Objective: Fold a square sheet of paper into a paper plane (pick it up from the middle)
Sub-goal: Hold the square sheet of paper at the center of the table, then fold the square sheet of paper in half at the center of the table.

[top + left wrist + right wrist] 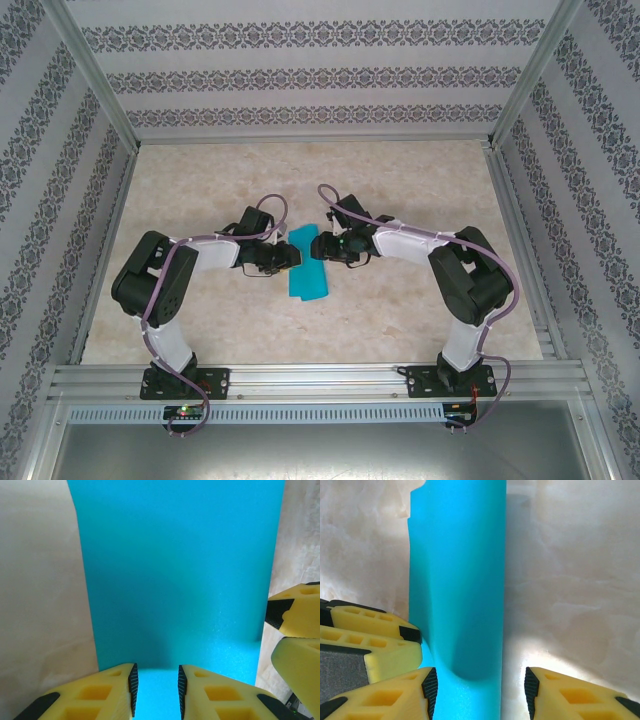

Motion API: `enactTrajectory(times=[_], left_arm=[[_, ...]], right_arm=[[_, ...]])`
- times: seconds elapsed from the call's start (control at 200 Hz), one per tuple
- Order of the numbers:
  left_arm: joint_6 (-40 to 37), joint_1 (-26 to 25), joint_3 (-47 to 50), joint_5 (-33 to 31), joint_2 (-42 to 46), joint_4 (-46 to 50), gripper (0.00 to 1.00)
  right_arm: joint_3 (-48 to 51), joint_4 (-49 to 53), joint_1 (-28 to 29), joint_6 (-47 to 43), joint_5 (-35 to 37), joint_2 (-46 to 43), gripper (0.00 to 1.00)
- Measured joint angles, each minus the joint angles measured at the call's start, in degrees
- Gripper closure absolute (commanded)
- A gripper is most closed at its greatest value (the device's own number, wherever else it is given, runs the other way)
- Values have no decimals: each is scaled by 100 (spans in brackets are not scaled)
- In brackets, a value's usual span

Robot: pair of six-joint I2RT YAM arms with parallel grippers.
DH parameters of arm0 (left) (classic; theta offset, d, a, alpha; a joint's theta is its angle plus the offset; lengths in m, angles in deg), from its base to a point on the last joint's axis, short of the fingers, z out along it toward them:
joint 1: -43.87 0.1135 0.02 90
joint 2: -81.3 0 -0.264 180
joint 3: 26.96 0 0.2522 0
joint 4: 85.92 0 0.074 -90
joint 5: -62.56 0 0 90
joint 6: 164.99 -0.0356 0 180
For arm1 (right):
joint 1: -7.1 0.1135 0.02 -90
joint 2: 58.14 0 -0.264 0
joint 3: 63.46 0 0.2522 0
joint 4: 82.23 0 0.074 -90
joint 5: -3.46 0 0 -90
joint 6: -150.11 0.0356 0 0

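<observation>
Nearest, at the front edge of the table (200,200), two arms are bolted side by side. The left arm (165,290) rises from its base, bends its elbow out to the left, then reaches its forearm inward and low. The right arm (470,280) mirrors it, elbow out to the right. Their wrists face each other, close together, near the middle of the table.

Between them lies the sheet of paper (308,275). It is bright cyan and folded into a long narrow strip that runs away from the bases, with one long side bulging up a little.

The left gripper (156,690) points across the strip from its left side. Its jaws stand narrow, with blue paper showing in the slim gap; I cannot tell whether the pads press it. The right gripper (481,690) comes in from the opposite side with its jaws wide. Part of the strip lies in its gap beside one pad, bare table lies by the other, and it grips nothing.

Beyond stand patterned walls (320,80).
</observation>
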Motion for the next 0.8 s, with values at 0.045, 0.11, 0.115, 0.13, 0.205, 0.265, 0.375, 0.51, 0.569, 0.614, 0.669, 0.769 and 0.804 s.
enactTrajectory(times=[0.045, 0.11, 0.115, 0.13, 0.205, 0.265, 0.375, 0.51, 0.569, 0.614, 0.669, 0.769, 0.804], left_arm=[[-2, -9, -11, 2, -9, -4, 68], [0, -11, -35, 4, -24, -15, 68], [0, -11, -37, 2, -26, -17, 68], [2, -11, -42, 4, -28, -20, 68], [4, -11, -46, 35, -31, -26, 68], [11, -11, -46, 63, -31, -55, 68], [52, -11, -46, 129, -31, -131, 67], [120, -11, -48, 170, -31, -151, 66], [138, -11, -48, 177, -28, -151, 65], [138, -11, -48, 177, -22, -149, 64], [133, -11, -52, 177, 2, -138, 63], [122, -11, -149, 175, 83, -46, 62], [105, -11, -205, 173, 118, -7, 62]], right_arm=[[-55, 55, 0, -44, 11, 15, 48], [-136, 101, 0, -83, 13, 79, 49], [-140, 101, 0, -85, 13, 83, 49], [-153, 101, 0, -87, 11, 103, 49], [-179, 111, 0, -107, 11, 199, 51], [-179, 142, 0, -140, 9, 267, 54], [-179, 201, -2, -205, 11, 343, 60], [-179, 284, -4, -256, 13, 345, 66], [-179, 341, -11, -304, 13, 345, 66], [-179, 369, -39, -341, 11, 345, 66], [-179, 407, -68, -380, 11, 345, 66], [-179, 428, -118, -424, 11, 345, 67], [-179, 435, -142, -442, 9, 345, 67]])
